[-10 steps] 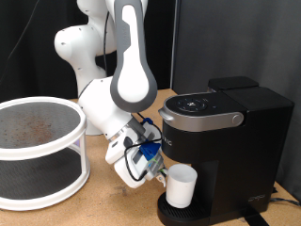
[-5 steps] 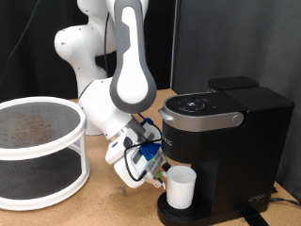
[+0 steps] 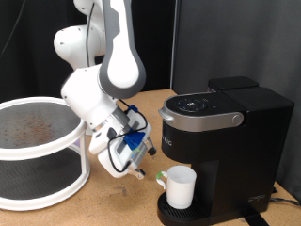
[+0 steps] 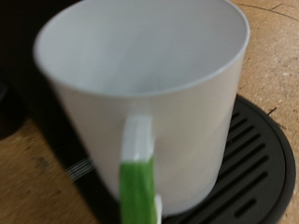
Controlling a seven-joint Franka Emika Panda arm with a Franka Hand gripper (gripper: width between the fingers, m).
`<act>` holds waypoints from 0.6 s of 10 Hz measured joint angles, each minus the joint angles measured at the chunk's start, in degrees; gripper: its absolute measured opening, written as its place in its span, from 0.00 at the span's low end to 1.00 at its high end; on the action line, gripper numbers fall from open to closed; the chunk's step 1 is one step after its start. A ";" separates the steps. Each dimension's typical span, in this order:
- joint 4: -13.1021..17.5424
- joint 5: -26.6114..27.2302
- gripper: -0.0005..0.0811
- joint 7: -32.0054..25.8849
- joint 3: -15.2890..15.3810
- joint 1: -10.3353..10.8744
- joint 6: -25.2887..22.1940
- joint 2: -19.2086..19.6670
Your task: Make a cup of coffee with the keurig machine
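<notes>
White and empty, the cup [image 3: 181, 186] is sitting on the keurig machine [image 3: 226, 151]'s round drip base, its lid down; the pincer [image 3: 141, 173] is hovering just beside the cup, holding nothing, its opening impossible to tell; brewing is not showing.

Exterior view looks wide; wrist view close; both share the cup [image 3: 180, 186] [image 4: 149, 103]
</notes>
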 joint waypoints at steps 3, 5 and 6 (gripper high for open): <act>-3.00 -4.95 0.99 1.84 -1.12 -1.24 -0.24 -4.51; -3.41 -5.87 0.99 1.04 -1.38 -1.35 -1.87 -5.47; -4.11 -7.39 0.99 1.02 -1.83 -1.69 -3.74 -7.43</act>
